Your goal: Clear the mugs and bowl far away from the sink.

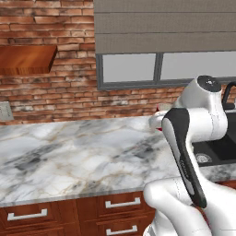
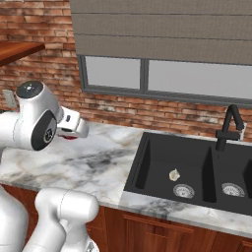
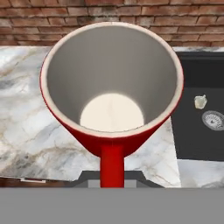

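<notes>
The fingers are closed narrow on the handle of the red mug [image 3: 111, 83], held upright above the tabletop [image 3: 26, 127]. The sink [image 3: 199, 118] lies just beside it; carry the mug away from that side.

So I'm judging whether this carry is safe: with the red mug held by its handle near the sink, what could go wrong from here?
The gripper pinches only the thin handle of the red mug, so the mug could swing or slip. It hangs above the marble counter, and a drop might chip it. The sink lies close, so setting it down here would not clear it.
</notes>
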